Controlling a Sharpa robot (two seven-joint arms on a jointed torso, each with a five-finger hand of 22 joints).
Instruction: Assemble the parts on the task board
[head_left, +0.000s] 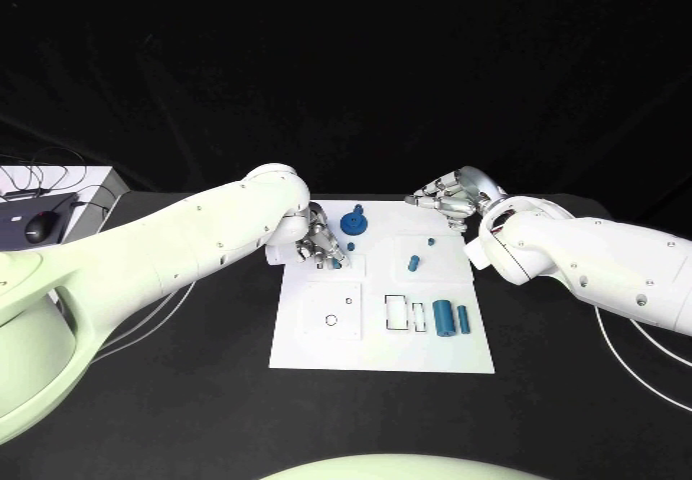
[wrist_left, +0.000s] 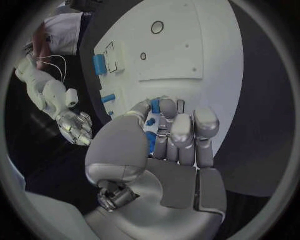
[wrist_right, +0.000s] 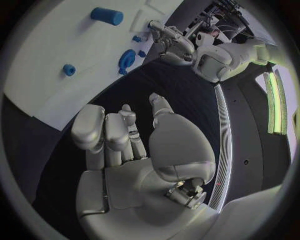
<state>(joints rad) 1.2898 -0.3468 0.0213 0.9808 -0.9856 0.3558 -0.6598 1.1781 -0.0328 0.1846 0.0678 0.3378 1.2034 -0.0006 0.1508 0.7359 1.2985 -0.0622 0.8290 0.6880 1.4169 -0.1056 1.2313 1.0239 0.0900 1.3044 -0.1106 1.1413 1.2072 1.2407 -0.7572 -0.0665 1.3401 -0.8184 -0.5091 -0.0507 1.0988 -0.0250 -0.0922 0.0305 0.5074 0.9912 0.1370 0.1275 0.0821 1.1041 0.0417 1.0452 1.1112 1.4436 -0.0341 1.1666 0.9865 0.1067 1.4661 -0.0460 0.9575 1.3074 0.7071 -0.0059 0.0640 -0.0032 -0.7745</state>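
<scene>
Left silver hand (head_left: 320, 243) curls over the white task board's (head_left: 378, 345) upper-left area, its fingers closed on a small blue part (wrist_left: 154, 106), probably to seat it. Right silver hand (head_left: 454, 195) hovers off the far-right corner, fingers loosely parted, holding nothing. Other blue cylindrical pieces (head_left: 444, 317) lie loose on the board.

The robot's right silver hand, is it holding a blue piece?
No, the right silver hand holds nothing; its fingers are apart over the black table, beside the white task board.
</scene>
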